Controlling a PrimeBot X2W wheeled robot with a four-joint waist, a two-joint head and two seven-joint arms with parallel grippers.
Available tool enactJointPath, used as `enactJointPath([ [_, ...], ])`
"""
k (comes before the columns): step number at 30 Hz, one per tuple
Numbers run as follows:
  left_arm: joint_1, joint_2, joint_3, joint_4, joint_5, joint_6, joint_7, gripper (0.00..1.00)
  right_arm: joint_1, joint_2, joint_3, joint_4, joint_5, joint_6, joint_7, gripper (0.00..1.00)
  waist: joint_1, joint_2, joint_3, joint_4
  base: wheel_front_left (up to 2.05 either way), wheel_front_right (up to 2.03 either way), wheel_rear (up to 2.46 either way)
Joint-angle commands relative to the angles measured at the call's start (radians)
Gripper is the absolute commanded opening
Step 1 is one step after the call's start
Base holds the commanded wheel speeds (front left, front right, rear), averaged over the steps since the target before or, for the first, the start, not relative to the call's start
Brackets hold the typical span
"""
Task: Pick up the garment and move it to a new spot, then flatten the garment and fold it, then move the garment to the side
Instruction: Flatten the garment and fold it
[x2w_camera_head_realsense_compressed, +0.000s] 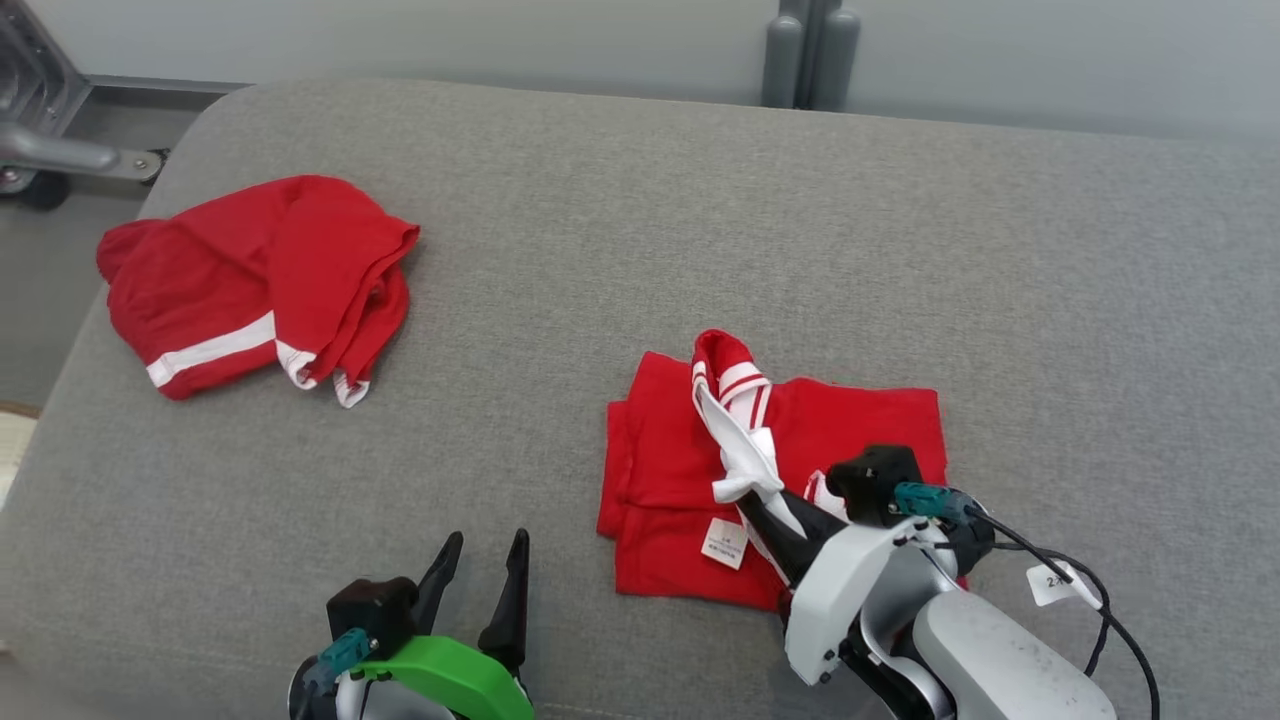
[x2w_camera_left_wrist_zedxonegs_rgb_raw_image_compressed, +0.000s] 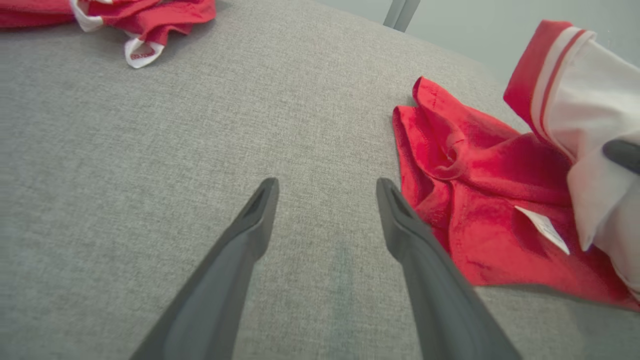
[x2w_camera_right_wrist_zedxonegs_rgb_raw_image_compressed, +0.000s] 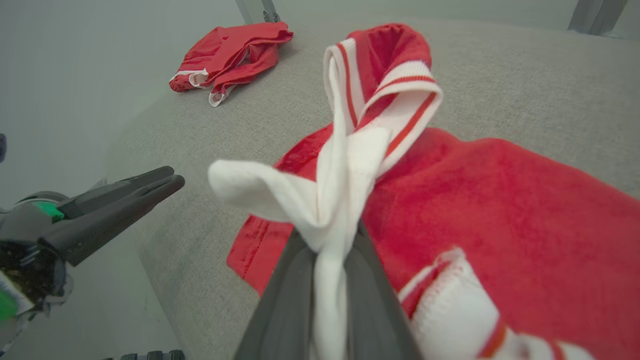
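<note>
Right gripper (x2w_camera_head_realsense_compressed: 752, 503) clamped on white ribbed trim (x2w_camera_head_realsense_compressed: 745, 455) of folded red garment (x2w_camera_head_realsense_compressed: 665, 465) near front edge of grey fabric cushion (x2w_camera_head_realsense_compressed: 700, 220); left gripper (x2w_camera_head_realsense_compressed: 488, 542) spread, empty.

Bright even light, soft shadows

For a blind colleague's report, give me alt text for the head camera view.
The robot's right hand pinches the white, red-striped collar of a folded red garment on a grey upholstered cushion. Its open left hand hovers at lower left; a crumpled red garment with white trim lies far left.
</note>
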Motion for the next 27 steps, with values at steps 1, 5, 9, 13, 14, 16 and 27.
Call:
enactJointPath([
  [1, -0.014, 0.004, -0.001, -0.001, -0.007, 0.0, 0.0, 1.0, -0.014, 0.002, 0.0, 0.009, -0.003, 0.0, -0.001, 0.0, 0.0, 0.0, 0.006, 0.054, 0.0, 0.0, 0.0],
  [5, -0.005, 0.003, -0.015, 0.007, -0.019, 0.003, 0.0, 1.0, -0.056, 0.037, 0.01, 0.084, -0.002, 0.0, -0.017, 0.0, 0.0, 0.0, 0.003, 0.088, 0.0, 0.0, 0.0],
  [9, 0.005, 0.003, -0.021, 0.01, -0.02, 0.007, 0.0, 1.0, -0.092, 0.079, 0.006, 0.153, 0.022, 0.0, -0.077, 1.0, 0.0, 0.0, -0.004, 0.098, 0.0, 0.0, 0.0],
  [13, 0.018, 0.003, -0.005, 0.007, -0.013, 0.012, 0.0, 1.0, -0.114, 0.085, -0.014, 0.163, 0.061, 0.0, -0.166, 1.0, 0.0, 0.0, -0.015, 0.078, 0.0, 0.0, 0.0],
  [14, 0.02, 0.003, 0.0, 0.005, -0.011, 0.013, 0.0, 1.0, -0.115, 0.08, -0.026, 0.158, 0.075, 0.0, -0.189, 1.0, 0.0, 0.0, -0.018, 0.069, 0.0, 0.0, 0.0],
  [16, 0.028, 0.003, 0.007, 0.0, -0.009, 0.014, 0.0, 1.0, -0.113, 0.057, -0.06, 0.141, 0.089, 0.0, -0.223, 1.0, 0.0, 0.0, -0.024, 0.05, 0.0, 0.0, 0.0],
  [27, 0.026, 0.003, 0.017, -0.016, -0.009, 0.013, 0.0, 1.0, 0.033, -0.055, -0.252, 0.084, 0.09, 0.0, -0.256, 1.0, 0.0, 0.0, -0.032, -0.03, 0.0, 0.0, 0.0],
])
